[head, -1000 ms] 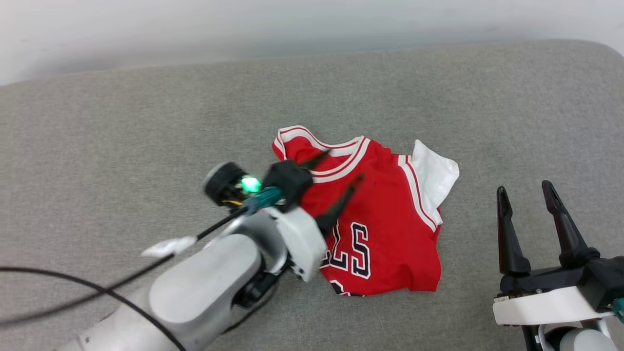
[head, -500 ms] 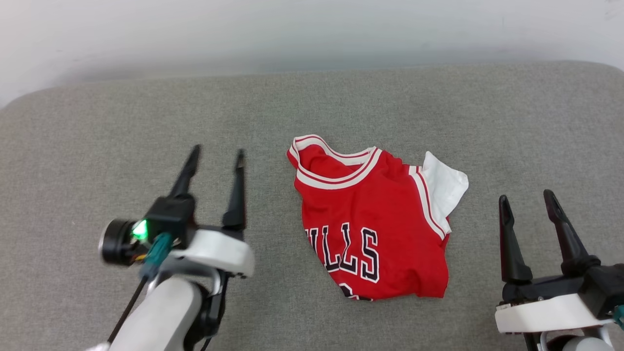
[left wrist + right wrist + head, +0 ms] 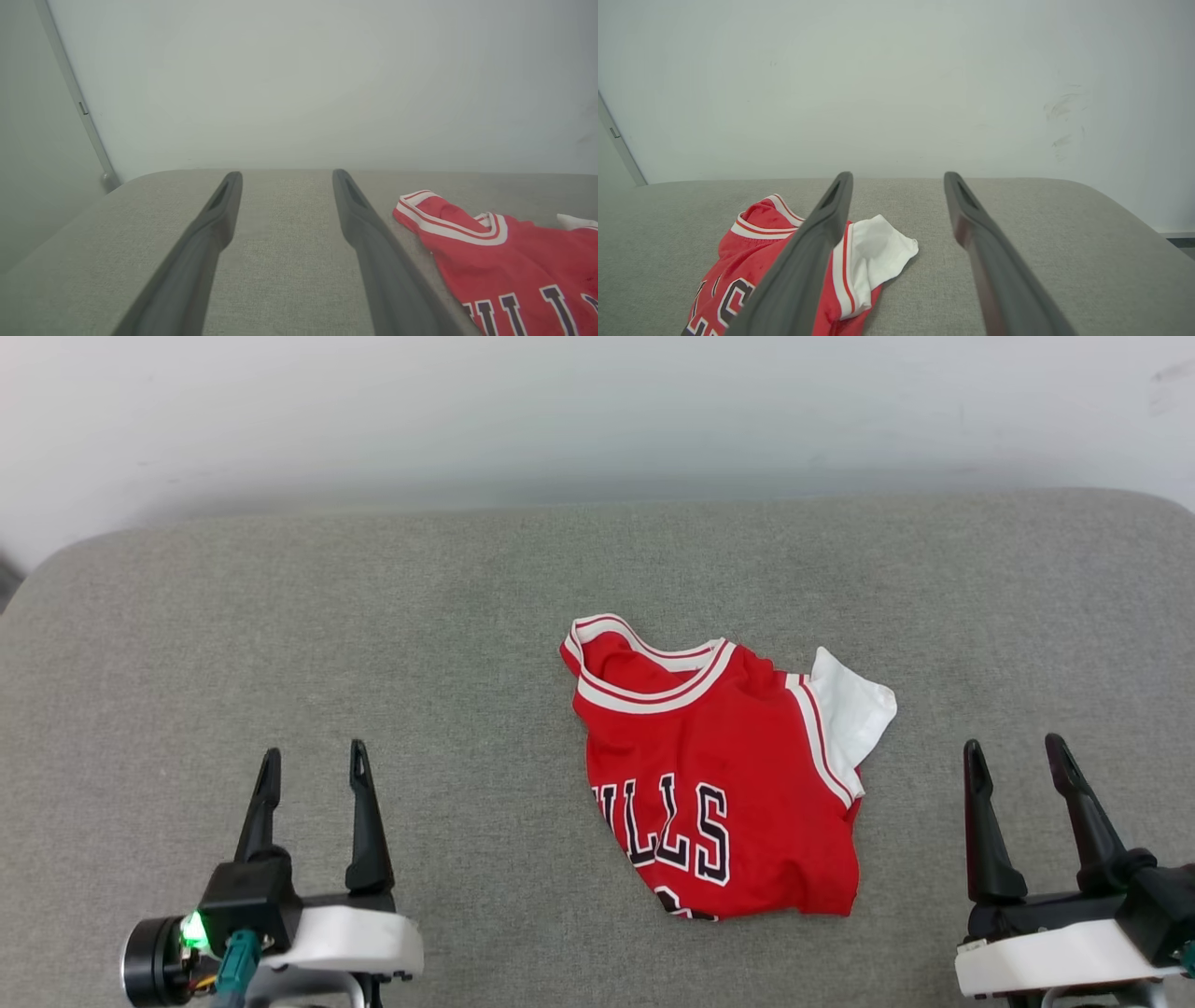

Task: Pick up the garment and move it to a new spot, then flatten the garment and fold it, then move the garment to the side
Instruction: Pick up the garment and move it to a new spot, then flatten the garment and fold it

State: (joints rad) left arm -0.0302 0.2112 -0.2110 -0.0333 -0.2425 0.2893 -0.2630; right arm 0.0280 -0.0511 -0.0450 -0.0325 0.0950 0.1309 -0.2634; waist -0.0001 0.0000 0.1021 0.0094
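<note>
The garment (image 3: 724,775) was seen rumpled and partly folded near the middle of the grey cushioned surface (image 3: 373,616). Its red front was turned up, with the striped collar (image 3: 644,681) toward the surface's far edge. One white sleeve (image 3: 851,707) was left sticking out, and black "LLS" lettering could be read. The left gripper (image 3: 313,761) was held wide open over the surface's near left part, with nothing gripped or touched. The right gripper (image 3: 1015,753) was likewise spread wide and empty over the surface's near right part.
</note>
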